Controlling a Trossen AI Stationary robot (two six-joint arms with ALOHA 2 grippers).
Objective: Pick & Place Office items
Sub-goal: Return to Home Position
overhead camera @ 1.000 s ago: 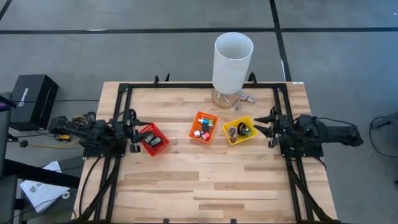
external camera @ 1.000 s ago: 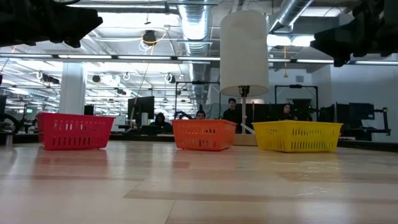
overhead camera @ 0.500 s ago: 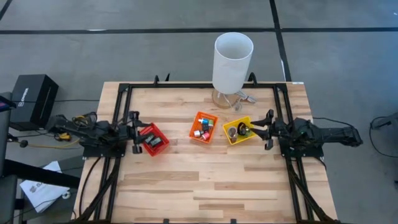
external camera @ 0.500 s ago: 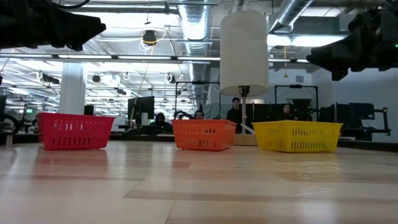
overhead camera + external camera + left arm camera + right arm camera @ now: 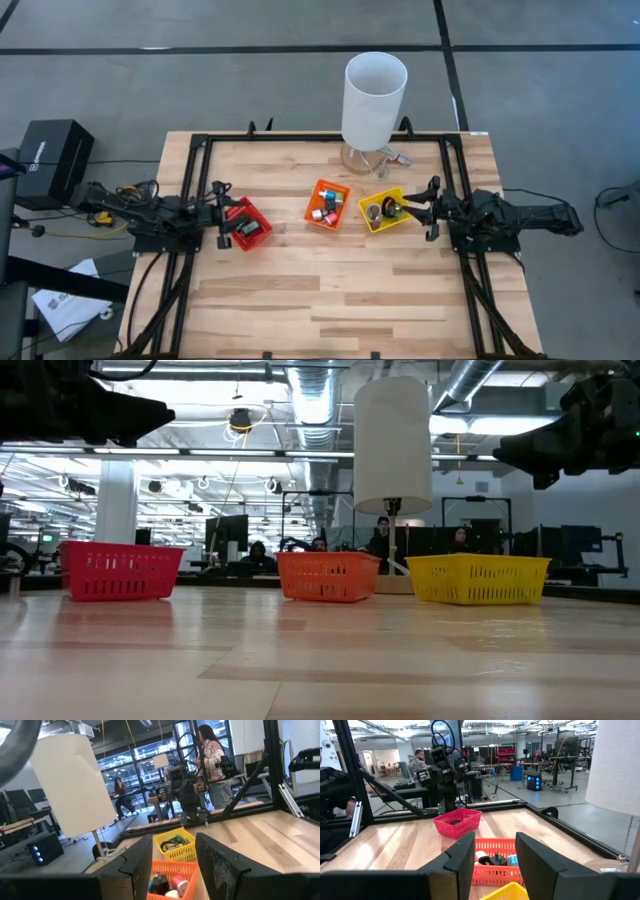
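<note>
The office items lie sorted in three small bins on the wooden table. Black pieces are in the red bin (image 5: 246,224), small coloured bits in the orange bin (image 5: 327,204), and rings with a green piece in the yellow bin (image 5: 386,209). My left gripper (image 5: 222,213) is open and hovers level at the red bin's left edge, above it. My right gripper (image 5: 431,208) is open and hovers just right of the yellow bin. In the left wrist view the open fingers (image 5: 136,865) frame the orange bin (image 5: 172,882) and the yellow bin (image 5: 175,845). Both grippers are empty.
A tall white cylinder (image 5: 375,95) stands on a stand at the table's far edge, with silvery bits (image 5: 396,156) at its base. Black frame rails (image 5: 200,180) run along the table's sides. The near half of the table (image 5: 330,300) is bare wood. People sit in the room behind (image 5: 380,538).
My left gripper has moved toward the table's right, out over the red bin's left edge. My right gripper has moved toward the table's left, closer to the yellow bin, and sunk a little. The bins and their items have stayed put.
</note>
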